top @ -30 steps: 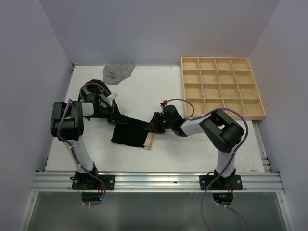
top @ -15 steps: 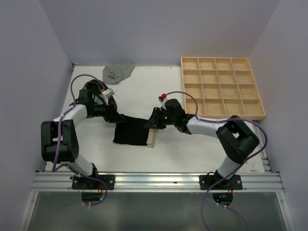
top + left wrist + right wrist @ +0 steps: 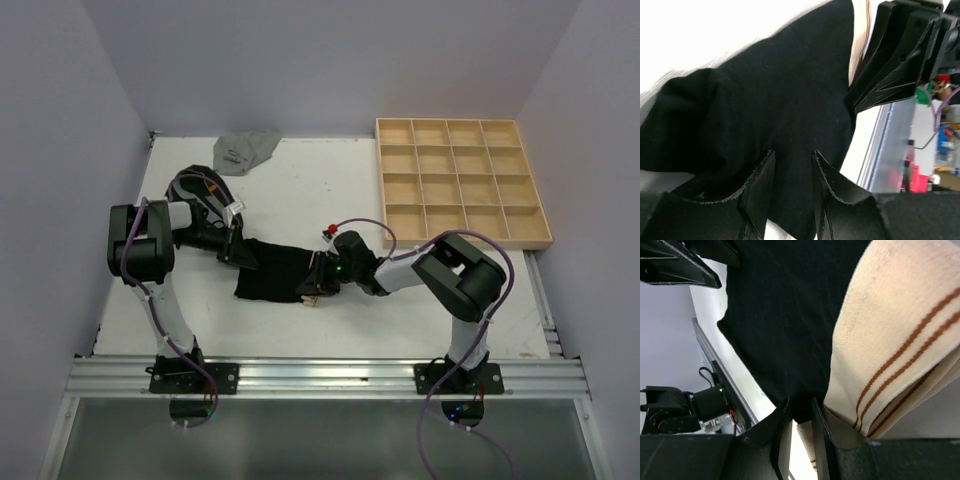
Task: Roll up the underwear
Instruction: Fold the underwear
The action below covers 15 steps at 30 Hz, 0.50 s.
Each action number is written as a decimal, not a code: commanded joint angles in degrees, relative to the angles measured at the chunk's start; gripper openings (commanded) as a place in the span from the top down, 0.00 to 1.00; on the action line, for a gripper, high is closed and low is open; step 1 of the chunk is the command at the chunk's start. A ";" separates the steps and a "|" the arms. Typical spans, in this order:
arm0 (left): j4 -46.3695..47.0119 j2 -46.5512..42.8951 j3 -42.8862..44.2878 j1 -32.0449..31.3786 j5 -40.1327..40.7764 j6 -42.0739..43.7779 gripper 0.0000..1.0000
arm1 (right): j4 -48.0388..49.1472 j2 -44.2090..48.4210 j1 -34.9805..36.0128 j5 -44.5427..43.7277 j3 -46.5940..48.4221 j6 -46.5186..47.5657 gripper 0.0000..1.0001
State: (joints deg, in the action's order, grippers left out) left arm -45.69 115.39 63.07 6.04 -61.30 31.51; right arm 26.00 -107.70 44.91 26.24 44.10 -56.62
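The black underwear point(image 3: 272, 270) lies flat in the middle of the worktop point(image 3: 300, 190), stretched between the two arms. A second, grey underwear point(image 3: 245, 150) sits crumpled at the far edge, well apart from it. The wooden tray point(image 3: 463, 120) stands at the far right.

The left hand point(image 3: 232, 252) is at the cloth's far-left end. Its fingers point(image 3: 760, 185) are part open, with a fold of black cloth running between them, so it doesn't look to be pinching that end tightly. The right hand point(image 3: 316, 282) is at the right end, by the tan striped waistband point(image 3: 890, 340), and its narrow gap is also filled with cloth.

The cloth is light, limp and creases easily, so it will sag and bunch rather than hold a shape. The waistband is the thicker, firmer edge. It looks the best place to grip, and rolling should go evenly with the cloth kept taut.
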 commanded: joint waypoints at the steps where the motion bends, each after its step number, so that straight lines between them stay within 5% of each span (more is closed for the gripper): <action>1: -1.52 4.30 3.19 1.69 6.35 1.47 0.60 | 1.33 -4.00 -0.87 -1.72 -0.68 -0.07 0.73; 9: 1.83 11.70 11.64 0.29 5.57 -4.26 0.61 | -1.73 -3.58 -7.89 -1.81 -0.68 1.85 0.74; 15: -0.35 8.90 12.60 -2.44 3.38 0.20 0.56 | -8.15 0.90 -10.28 0.82 1.78 7.66 0.75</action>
State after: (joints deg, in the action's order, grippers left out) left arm -51.37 124.75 74.50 4.80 -64.36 26.00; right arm 26.59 -108.97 34.89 29.47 45.06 -54.87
